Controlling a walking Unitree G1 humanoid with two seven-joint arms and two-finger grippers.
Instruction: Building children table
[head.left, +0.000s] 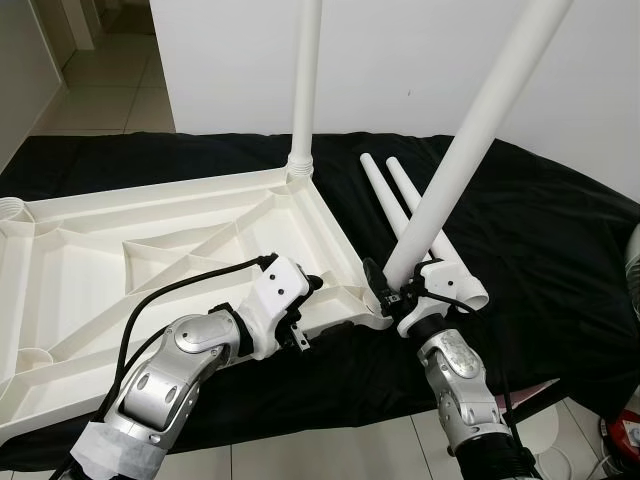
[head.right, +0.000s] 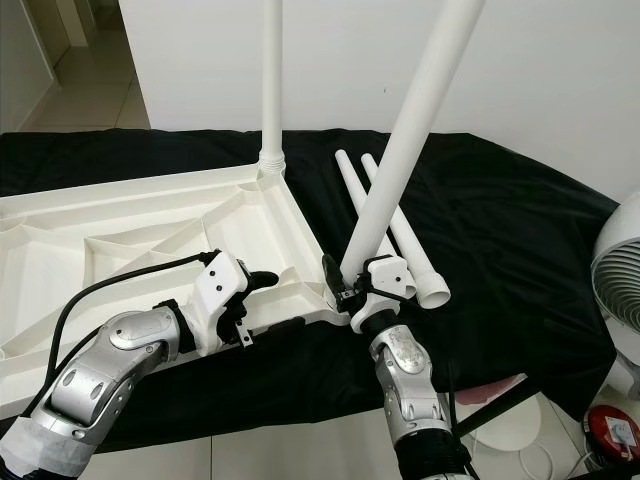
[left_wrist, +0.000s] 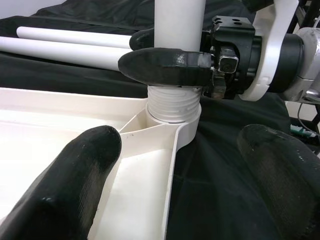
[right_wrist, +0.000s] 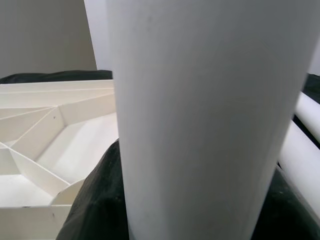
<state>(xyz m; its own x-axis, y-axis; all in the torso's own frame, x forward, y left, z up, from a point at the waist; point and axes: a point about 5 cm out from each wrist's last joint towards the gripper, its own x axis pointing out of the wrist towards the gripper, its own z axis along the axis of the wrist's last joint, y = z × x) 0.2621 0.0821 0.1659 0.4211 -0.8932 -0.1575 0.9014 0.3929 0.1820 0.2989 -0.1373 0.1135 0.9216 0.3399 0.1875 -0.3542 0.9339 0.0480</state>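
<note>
Risk: leg (head.left: 470, 140) leans off-axis while its threaded end sits in the near corner socket (left_wrist: 172, 120) of the upturned tabletop (head.left: 150, 250); turned so, the thread could cross or jam. Right claw (head.left: 392, 292) clamps the leg low. Left claw (head.left: 318, 285) open, straddling the tabletop's edge. Far socket holds an upright leg (head.left: 305, 80); two spare legs (head.left: 385, 190) lie on the black-draped bench (head.left: 540, 230).

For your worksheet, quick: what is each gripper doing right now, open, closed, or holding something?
Left gripper: open, fingers spread over the tabletop's corner edge, holding nothing.
Right gripper: closed on the white table leg, just above its threaded end in the corner socket.
</note>
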